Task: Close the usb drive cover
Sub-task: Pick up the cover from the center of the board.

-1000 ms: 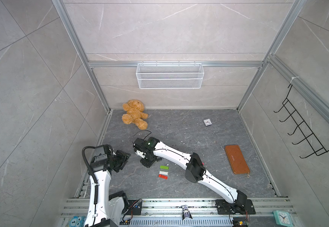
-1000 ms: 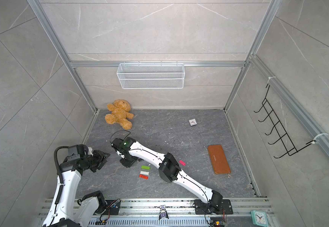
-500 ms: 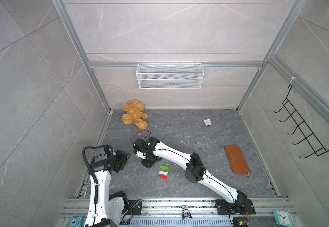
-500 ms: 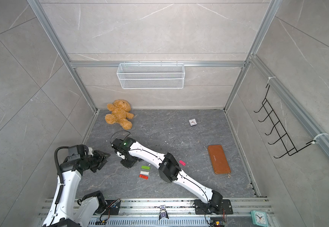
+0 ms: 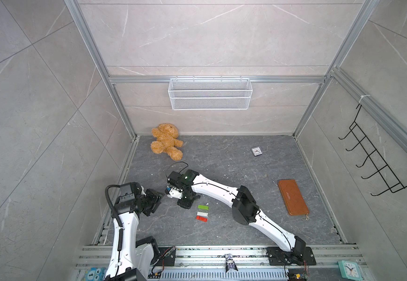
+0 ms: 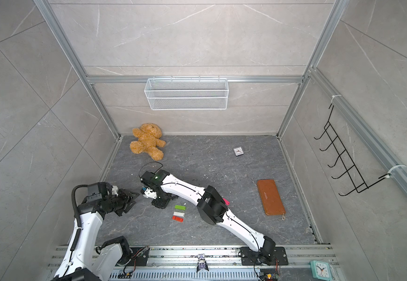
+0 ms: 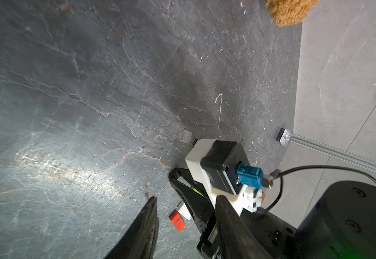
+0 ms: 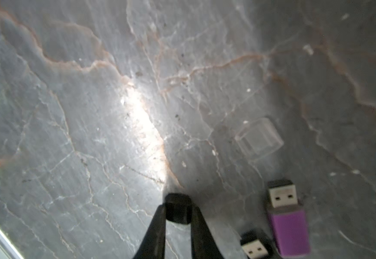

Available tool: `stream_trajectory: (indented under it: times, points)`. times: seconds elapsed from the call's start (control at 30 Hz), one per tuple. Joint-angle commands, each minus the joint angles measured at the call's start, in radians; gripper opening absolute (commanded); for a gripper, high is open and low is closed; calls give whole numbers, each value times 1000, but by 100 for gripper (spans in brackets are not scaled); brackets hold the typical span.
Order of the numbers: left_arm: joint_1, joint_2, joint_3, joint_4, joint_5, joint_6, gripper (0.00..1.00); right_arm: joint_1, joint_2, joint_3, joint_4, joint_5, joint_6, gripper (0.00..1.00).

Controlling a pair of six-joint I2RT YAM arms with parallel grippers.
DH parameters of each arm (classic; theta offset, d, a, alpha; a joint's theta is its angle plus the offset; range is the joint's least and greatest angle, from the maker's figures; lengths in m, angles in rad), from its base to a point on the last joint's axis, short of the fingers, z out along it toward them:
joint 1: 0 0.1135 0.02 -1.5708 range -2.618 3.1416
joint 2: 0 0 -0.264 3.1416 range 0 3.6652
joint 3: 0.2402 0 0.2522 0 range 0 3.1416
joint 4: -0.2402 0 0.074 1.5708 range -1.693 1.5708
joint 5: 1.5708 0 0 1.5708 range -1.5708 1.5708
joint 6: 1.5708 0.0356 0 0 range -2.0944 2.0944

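Right end effector [image 8: 178, 210] clenches a small black cap [image 8: 178, 201] over the counter [image 8: 70, 112], apparently to fit the uncovered black usb drive [image 8: 253, 245] lying just beside; left end effector [image 7: 187, 198] hangs released, empty.

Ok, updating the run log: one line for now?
right gripper: shut on black cap | left gripper: open | purple USB drive: uncapped
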Motion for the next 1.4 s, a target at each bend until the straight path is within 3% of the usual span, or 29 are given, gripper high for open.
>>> stream_trajectory:
  times: [0.0, 0.97, 1.37]
  points:
    - [4, -12, -15, 37, 51, -31, 46, -10, 2, -51, -19, -39, -79, 20]
    - [-22, 25, -170, 198, 82, -143, 46, -68, -192, -391, 141, 5, -281, 23]
    - [-22, 62, -185, 234, 77, -139, 46, -67, -218, -476, 205, -20, -353, 38]
